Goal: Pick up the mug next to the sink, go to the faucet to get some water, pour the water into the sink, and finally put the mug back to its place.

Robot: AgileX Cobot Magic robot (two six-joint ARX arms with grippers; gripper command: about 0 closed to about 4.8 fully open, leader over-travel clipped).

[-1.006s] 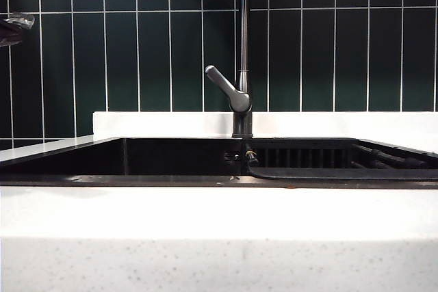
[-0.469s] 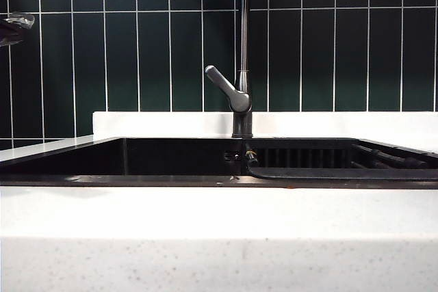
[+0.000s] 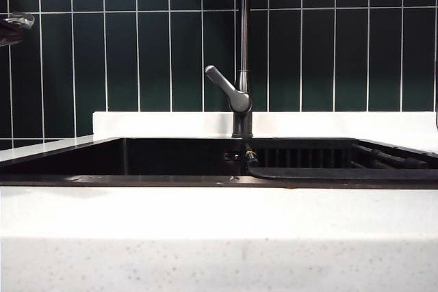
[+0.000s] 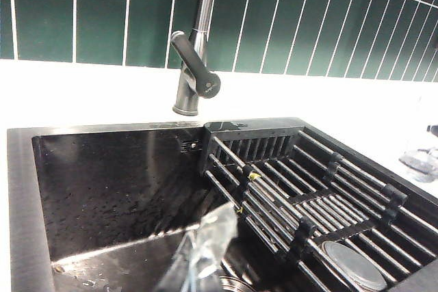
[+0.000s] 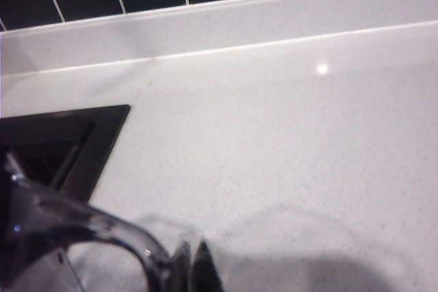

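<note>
While I watch from far away, my right gripper [image 5: 188, 264] hangs over the white worktop [image 5: 287, 141] beside the sink [image 5: 61, 141], jaws pressed together. The clear mug [image 5: 89, 237] is held up in it, near the sink corner. My left gripper [image 4: 205, 251] hangs above the sink, jaws pressed together. The faucet [image 3: 241, 87] stands behind the sink.
</note>
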